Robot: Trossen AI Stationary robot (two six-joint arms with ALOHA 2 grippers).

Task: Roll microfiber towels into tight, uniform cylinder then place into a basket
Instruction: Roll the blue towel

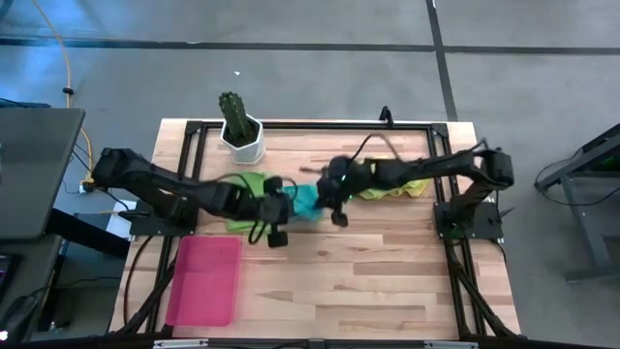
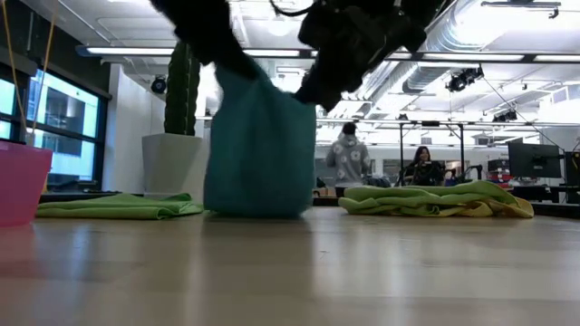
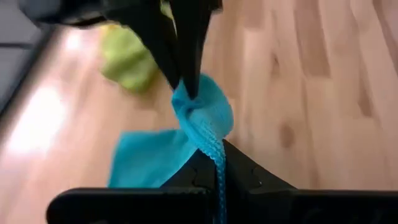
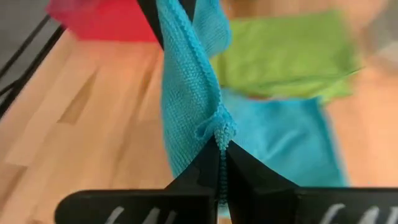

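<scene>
Teal towel [image 1: 306, 202] hangs lifted mid-table, green towel [image 1: 250, 184] and, seemingly, yellow-lime ones [image 1: 392, 189] flat, pink basket [image 1: 204, 281] nearby.

Towel [image 1: 306, 202] between both pincers, above table [image 1: 387, 281]

White pot [image 1: 243, 142] with green cactus [image 1: 232, 111] at far edge of light wooden table [image 1: 368, 281], upright. Black frame rails [image 1: 320, 125] along table edges. Grey floor around, yellow cable [image 1: 66, 58] at far left. Beyond table in low view: two people [image 2: 348, 158] far off, one seated [image 2: 422, 167], ceiling strip lights [image 2: 136, 51], monitor [image 2: 534, 160] at right, large windows [image 2: 54, 113] at left.
</scene>
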